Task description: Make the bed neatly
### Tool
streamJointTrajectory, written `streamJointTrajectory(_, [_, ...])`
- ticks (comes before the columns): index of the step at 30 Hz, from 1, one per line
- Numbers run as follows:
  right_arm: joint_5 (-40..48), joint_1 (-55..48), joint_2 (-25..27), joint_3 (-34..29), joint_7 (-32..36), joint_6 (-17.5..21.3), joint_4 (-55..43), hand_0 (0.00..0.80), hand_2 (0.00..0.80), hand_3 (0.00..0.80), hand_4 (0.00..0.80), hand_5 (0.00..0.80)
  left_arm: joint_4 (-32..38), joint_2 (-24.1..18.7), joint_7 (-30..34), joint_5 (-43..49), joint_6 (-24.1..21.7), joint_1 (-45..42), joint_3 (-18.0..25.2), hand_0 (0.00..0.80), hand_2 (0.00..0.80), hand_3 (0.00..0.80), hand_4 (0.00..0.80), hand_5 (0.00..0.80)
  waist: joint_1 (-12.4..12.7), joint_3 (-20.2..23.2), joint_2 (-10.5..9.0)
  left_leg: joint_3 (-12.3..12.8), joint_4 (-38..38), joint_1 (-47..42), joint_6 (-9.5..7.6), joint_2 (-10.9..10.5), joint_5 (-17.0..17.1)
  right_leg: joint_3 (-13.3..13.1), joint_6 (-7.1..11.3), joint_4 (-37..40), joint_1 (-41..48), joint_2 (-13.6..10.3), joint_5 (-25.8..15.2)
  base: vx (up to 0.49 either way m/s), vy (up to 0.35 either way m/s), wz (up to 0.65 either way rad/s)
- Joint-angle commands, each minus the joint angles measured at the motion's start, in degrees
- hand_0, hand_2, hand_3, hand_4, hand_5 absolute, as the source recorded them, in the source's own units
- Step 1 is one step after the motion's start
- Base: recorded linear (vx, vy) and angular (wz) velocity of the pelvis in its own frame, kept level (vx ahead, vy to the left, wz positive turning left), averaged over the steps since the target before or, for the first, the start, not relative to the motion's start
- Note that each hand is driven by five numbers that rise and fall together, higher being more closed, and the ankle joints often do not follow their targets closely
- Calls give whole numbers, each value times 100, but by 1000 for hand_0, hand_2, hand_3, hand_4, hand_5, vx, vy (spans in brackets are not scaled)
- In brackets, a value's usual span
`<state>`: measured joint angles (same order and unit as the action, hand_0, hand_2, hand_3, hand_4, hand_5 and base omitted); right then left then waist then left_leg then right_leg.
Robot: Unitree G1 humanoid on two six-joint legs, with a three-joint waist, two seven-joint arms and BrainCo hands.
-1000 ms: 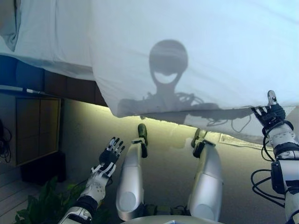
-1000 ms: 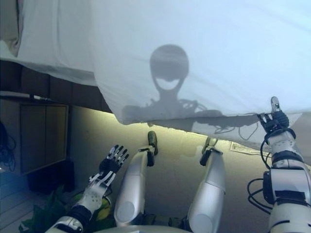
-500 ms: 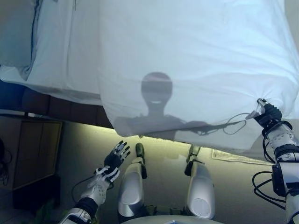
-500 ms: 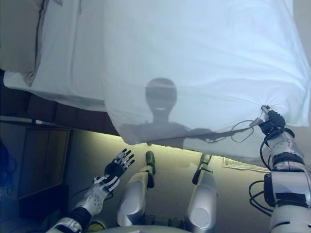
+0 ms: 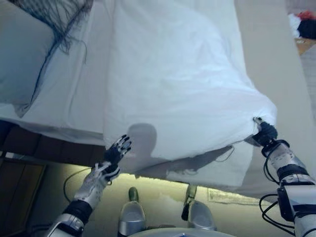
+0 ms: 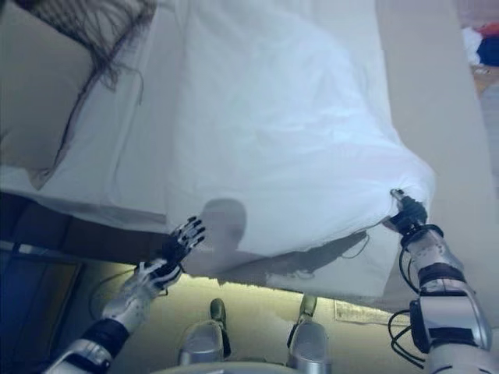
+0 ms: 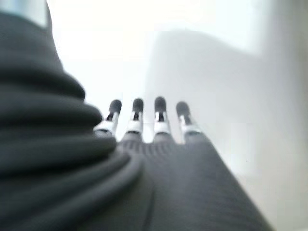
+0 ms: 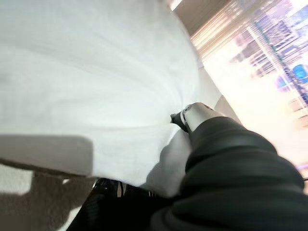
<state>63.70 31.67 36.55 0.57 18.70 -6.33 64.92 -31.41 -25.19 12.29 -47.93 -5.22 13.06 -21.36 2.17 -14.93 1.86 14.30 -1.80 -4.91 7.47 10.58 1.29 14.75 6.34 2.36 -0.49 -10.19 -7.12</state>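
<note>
A white duvet [image 5: 173, 84] lies spread over the bed, its near edge hanging over the long side of the mattress. My right hand [image 5: 265, 133] is shut on the duvet's near right corner, and the cloth bunches at the pinch [image 8: 163, 144]. My left hand [image 5: 114, 153] is open, fingers straight [image 7: 137, 118], held just in front of the duvet's near left edge; whether it touches the cloth is unclear. A pale pillow [image 5: 22, 59] lies on the white sheet [image 5: 74, 98] at the far left.
A dark wooden bed base [image 5: 54, 148] runs under the mattress at the left. A dark fringed cloth [image 5: 59, 15] lies over the pillow at the top left. An uncovered beige part of the bed runs along its right side, with red and dark items [image 5: 303, 24] at the far right.
The view has tilted up to take in more of the bed. My right hand has closed on the duvet corner. My left hand has risen to the duvet's near edge.
</note>
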Motion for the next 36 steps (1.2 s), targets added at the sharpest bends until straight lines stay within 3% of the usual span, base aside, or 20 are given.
streamJointTrajectory(1, [416,436,222,-5,-8,499,-411,800,800,800,800,800,-137,195,93,343,301,426,-401,0,0,0,0,0,-73,527,-139,-30,182,102,122,421,109,125,236,-388,142,-257,432,131,32,-6])
streamJointTrajectory(5, [336,642,106,236,-99,448,-491,800,800,800,800,800,-725,517,408,77,1164,811,-681,0,0,0,0,0,-173,730,-159,22,-44,-147,139,419,173,127,256,-317,363,-203,454,121,27,-6])
streamJointTrajectory(11, [433,784,-124,589,-284,348,-864,800,800,800,800,800,-1644,1184,1508,-965,2725,888,-962,0,0,0,0,0,-380,841,-219,244,-159,-425,157,460,115,39,310,-181,565,-137,479,103,4,-4])
streamJointTrajectory(16, [409,796,-237,637,-138,282,-888,800,800,800,800,800,-2106,1711,2328,-2382,3904,647,-686,0,0,0,0,0,-447,862,-326,396,-199,-456,168,500,88,-71,309,-108,549,-66,453,65,-51,-16])
streamJointTrajectory(17, [444,776,-273,635,-125,288,-892,800,800,800,800,800,-2241,1858,2347,-2497,4101,553,-506,0,0,0,0,0,-441,846,-384,429,-200,-475,174,521,61,-90,306,-111,564,-47,477,62,-103,-12])
streamJointTrajectory(21, [576,631,-403,592,-208,356,-1075,800,800,800,800,800,-2683,2064,1315,-3470,4525,355,-64,0,0,0,0,0,-411,806,-567,458,-159,-391,203,615,58,-145,299,-120,491,22,470,44,-132,-8])
streamJointTrajectory(24, [705,496,-457,542,-379,339,-1318,800,800,800,800,800,-2956,2116,677,-3776,4675,206,151,0,0,0,0,0,-395,737,-720,455,-124,-300,232,716,62,-159,284,-111,432,91,452,16,-164,-4])
streamJointTrajectory(27, [854,380,-474,529,-422,344,-1539,800,800,800,800,800,-3062,2155,142,-4063,4514,129,193,0,0,0,0,0,-422,669,-814,457,-107,-225,264,804,68,-195,292,-125,352,140,443,-12,-114,-5])
streamJointTrajectory(36, [867,21,-473,437,-341,359,-2073,800,800,800,800,800,-2774,2240,-335,-5265,3447,386,252,0,0,0,0,0,-629,518,-914,511,-21,-89,326,936,84,-321,286,-169,177,217,429,-15,-50,-5])
